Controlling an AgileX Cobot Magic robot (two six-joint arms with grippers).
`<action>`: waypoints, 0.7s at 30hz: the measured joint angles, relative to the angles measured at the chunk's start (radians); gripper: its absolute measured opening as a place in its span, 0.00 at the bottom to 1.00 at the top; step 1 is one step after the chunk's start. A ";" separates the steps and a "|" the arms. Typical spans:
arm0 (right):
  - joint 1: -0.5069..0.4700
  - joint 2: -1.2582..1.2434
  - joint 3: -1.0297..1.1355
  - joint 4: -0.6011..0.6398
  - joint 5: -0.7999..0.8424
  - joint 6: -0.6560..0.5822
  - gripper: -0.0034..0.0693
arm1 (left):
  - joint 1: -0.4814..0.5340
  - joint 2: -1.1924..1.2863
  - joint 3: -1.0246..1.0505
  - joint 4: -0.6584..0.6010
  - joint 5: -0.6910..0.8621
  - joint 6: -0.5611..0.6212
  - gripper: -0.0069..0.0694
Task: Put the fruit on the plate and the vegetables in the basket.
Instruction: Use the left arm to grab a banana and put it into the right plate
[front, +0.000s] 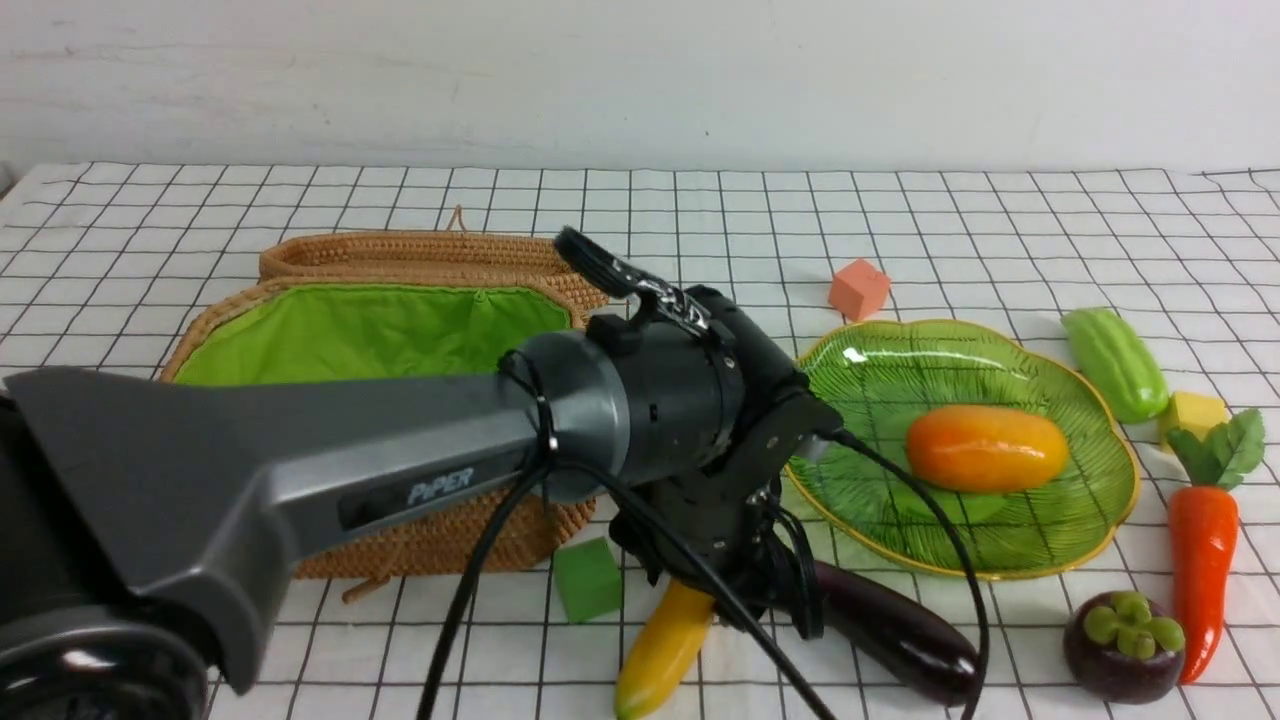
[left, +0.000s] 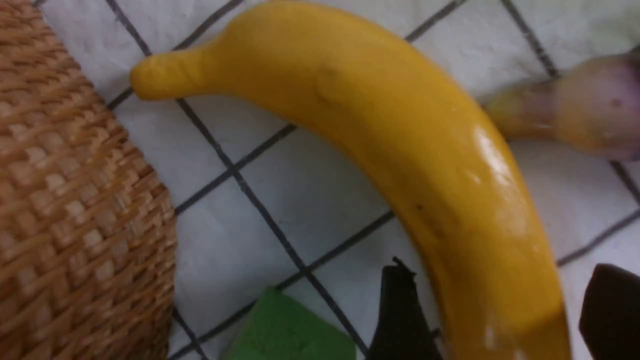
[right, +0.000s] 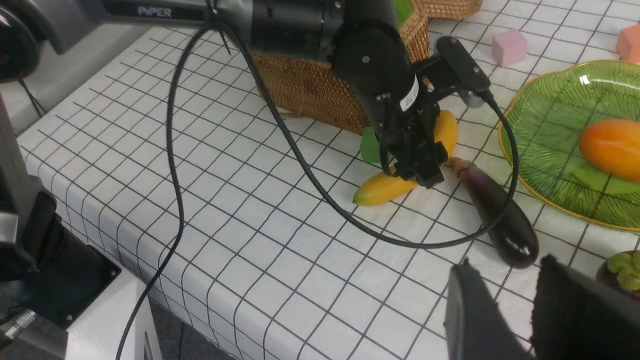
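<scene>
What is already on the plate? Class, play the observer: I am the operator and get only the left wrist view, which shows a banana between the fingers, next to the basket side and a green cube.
Observer: Only the mango lies on the plate.
Operator: Where is the mangosteen?
Observer: The mangosteen sits off the plate, between the eggplant and the carrot.
Operator: And the right hand?
Observer: The right hand hangs partly open high above the table, holding nothing.

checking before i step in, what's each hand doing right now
Left hand: open, straddling the banana, which lies on the table.
Right hand: partly open, holding nothing.
</scene>
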 joint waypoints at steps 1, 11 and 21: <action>0.000 0.000 0.000 0.002 0.000 0.000 0.34 | 0.000 0.013 0.000 0.014 -0.002 -0.005 0.67; 0.000 -0.004 0.000 0.001 0.000 -0.001 0.34 | 0.000 0.030 -0.003 0.017 0.003 -0.030 0.49; 0.000 -0.004 0.000 -0.053 0.000 0.011 0.35 | 0.000 -0.079 -0.199 -0.057 0.161 -0.005 0.49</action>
